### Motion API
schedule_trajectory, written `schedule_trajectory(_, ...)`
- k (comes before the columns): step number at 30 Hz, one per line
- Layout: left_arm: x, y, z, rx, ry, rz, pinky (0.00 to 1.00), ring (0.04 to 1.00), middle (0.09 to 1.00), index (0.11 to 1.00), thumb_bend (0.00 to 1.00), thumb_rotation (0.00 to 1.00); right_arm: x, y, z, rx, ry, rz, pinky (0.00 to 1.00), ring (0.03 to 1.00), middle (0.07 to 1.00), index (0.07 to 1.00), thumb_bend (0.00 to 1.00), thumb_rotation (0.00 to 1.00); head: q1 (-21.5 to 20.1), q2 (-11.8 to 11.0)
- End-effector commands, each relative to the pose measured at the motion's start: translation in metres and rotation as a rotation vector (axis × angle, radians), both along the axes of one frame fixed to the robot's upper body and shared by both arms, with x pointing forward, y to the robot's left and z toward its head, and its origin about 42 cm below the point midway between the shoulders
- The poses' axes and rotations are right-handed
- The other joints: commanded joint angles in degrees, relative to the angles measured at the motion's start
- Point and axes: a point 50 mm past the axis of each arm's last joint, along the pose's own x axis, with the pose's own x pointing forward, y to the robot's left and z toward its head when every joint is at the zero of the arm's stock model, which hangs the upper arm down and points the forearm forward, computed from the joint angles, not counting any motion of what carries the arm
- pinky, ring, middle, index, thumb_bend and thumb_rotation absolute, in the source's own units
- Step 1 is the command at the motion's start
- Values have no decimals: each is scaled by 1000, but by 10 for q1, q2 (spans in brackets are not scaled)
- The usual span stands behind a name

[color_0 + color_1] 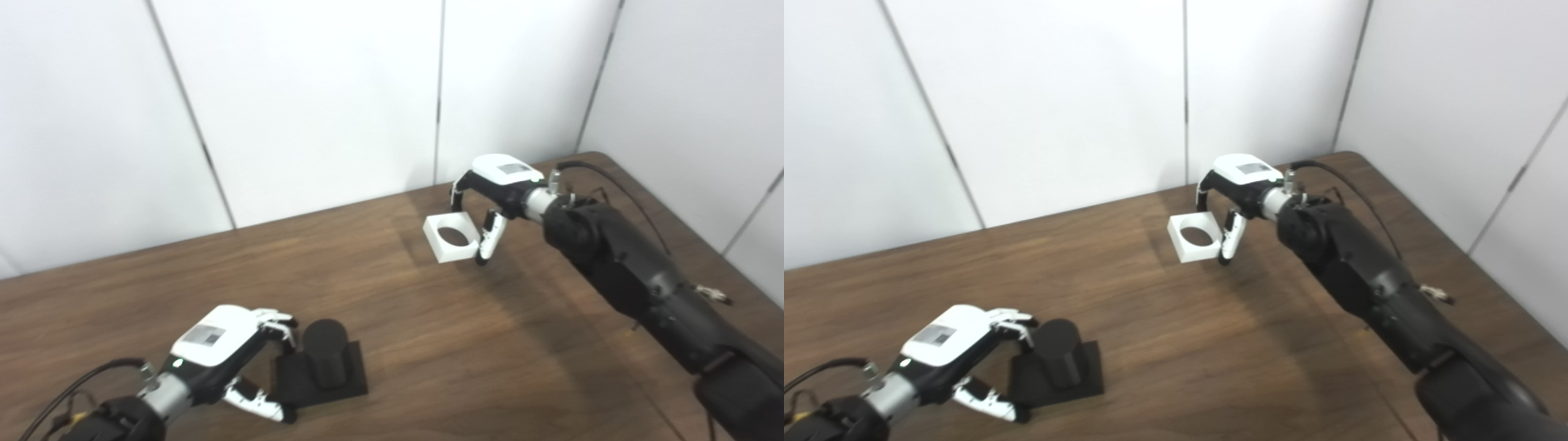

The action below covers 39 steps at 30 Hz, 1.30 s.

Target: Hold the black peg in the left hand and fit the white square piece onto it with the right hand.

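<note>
Two stiff, light-looking plastic parts are in the robot's hands. Near the front edge, the black peg (324,355) is standing upright on its flat square base; the base edges look like the surest hold. The left robot hand (229,361) is curling around that base, fingers at the far side and thumb at the near side, though a firm grip cannot be confirmed. Toward the far edge, the right robot hand (487,202) is arching over the white square piece (450,237), holding it between its far and near sides; whether it is lifted is unclear.
</note>
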Motion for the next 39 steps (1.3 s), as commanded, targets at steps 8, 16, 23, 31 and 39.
schedule_trajectory(8, -18, -6, -40, 144, 140, -21, 715, 868, 842, 490, 522, 76, -10, 5, 50, 11, -103, 130, 767, 841, 781, 481, 518, 132, 61, 18)
schedule_trajectory(16, -16, -16, -39, 145, 131, -23, 717, 873, 839, 490, 521, 79, -22, 19, 67, 25, -95, 225, 768, 851, 790, 482, 517, 133, 108, 32)
schedule_trajectory(23, -14, -25, -38, 145, 127, -22, 697, 868, 846, 490, 520, 81, -33, 38, 82, 19, -105, 326, 734, 838, 791, 481, 516, 134, 132, 39)
schedule_trajectory(31, -13, -28, -37, 140, 133, -20, 694, 870, 852, 490, 520, 80, -39, 56, 91, 38, -109, 421, 718, 822, 788, 479, 516, 136, 136, 41)
schedule_trajectory(39, -13, -29, -37, 136, 125, -22, 695, 871, 854, 490, 520, 82, -44, 74, 90, 65, -93, 476, 715, 826, 784, 479, 517, 138, 137, 42)
